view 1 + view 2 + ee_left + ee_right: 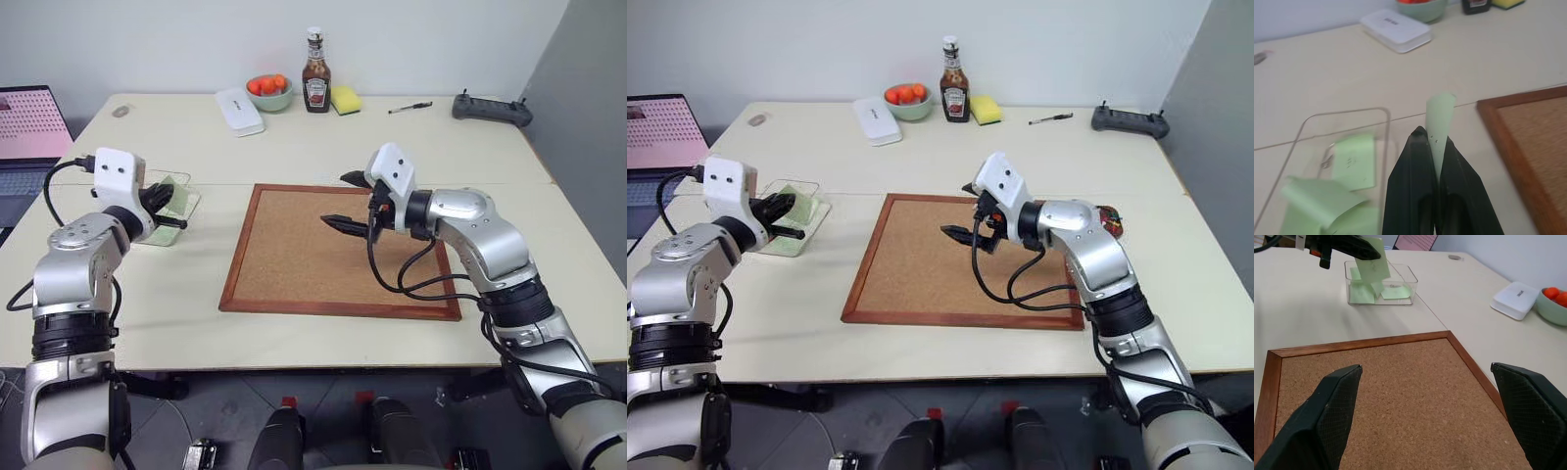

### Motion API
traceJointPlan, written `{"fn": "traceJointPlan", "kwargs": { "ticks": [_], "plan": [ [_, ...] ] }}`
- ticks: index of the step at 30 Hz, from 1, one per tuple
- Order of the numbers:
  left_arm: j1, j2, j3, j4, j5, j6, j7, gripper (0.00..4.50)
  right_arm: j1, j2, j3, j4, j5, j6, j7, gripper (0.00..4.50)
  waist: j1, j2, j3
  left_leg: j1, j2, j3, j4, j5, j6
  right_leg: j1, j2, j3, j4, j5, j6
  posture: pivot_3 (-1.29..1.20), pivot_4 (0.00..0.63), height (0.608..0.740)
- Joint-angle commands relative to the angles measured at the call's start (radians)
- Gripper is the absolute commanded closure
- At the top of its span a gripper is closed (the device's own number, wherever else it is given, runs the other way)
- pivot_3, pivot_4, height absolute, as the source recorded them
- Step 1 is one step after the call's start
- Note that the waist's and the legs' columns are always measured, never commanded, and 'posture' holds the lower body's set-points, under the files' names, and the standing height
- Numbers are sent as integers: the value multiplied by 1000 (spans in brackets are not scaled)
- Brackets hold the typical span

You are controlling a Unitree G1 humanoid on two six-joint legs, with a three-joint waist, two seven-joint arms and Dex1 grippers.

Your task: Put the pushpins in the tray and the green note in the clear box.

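Three green notes [1354,159] in clear box [1308,128], one in left pincer [1431,147].

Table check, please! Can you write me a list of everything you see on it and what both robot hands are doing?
Surface: pale table with a bare cork board.
Job's things: green note pinched in the left hand, above the clear box, which holds more green notes. Brown tray partly hidden behind the right arm. Pushpins: coloured, in the tray.
Clutter: sauce bottle, fruit bowl, yellow sponge, white case, pen, controller.
Hands: left shut; right hand open over the cork board.
Cables: black, along both arms.
Surroundings: laptop, white wall.
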Motion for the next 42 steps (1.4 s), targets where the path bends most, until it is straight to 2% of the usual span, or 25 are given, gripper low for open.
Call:
{"fn": "traceJointPlan", "kwargs": {
  "ticks": [1,7,16,29,37,42],
  "plan": [
    [-64,45,-2,109,76,-101,32,4500,-20,14,-11,-25,-10,7,-20,19,0,0,0,-1,0,0,0,0,0,-1,0,0,0,0,0,0,150,740],
    [-141,50,-5,299,145,-200,85,4500,-9,35,-12,-49,-13,26,-30,19,-2,0,0,-2,0,0,0,0,0,-2,0,-1,1,0,0,0,150,740],
    [-190,19,17,392,127,-223,79,2845,-13,53,-2,-54,-19,32,-24,0,-4,0,0,-2,0,0,0,0,0,-2,0,-1,2,0,0,0,150,740],
    [-154,42,7,310,144,-228,29,340,0,56,-1,-52,-21,28,-22,0,-4,0,0,-1,0,0,1,0,0,-2,0,-1,2,0,-1,0,150,740],
    [-100,66,18,160,155,-223,15,340,3,58,-8,-47,-20,21,-20,0,-5,0,0,-1,1,0,1,0,0,-2,0,0,3,1,-1,0,150,740],
    [-56,41,33,-54,90,-181,-33,340,33,41,-43,-76,5,23,-14,0,-4,0,0,-1,1,0,1,0,0,-2,0,0,3,1,-1,0,150,740]
  ]
}}
